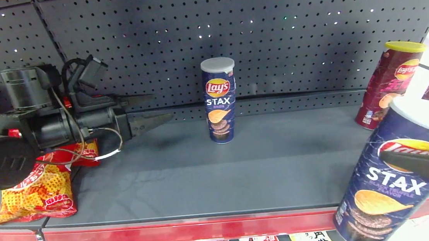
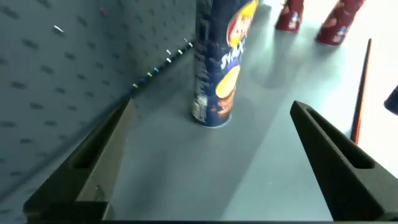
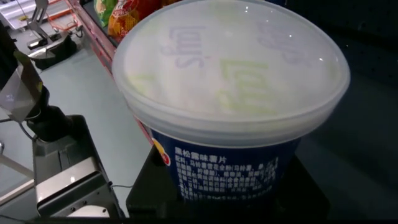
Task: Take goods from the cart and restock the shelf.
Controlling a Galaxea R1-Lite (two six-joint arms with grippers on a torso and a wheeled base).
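Blue chip can [image 1: 391, 186] sat clamped in the right tool [image 1: 420, 162]; a second can [image 1: 219, 100] stood upright ahead of the released left tool [image 1: 158, 109].

Left arm [image 1: 4, 154] enters from the left and lies roughly level above the shelf. Wrist in line with the forearm; left gripper [image 1: 159, 109] points toward the robot's right, its two tapered fingers [image 2: 93, 168] spread wide with nothing held between them. Right gripper [image 1: 415, 157] sits low at the near right, clamped on the upper body of a blue can [image 1: 384, 199], one dark finger [image 1: 428, 164] laid across the can's front; can held tilted.
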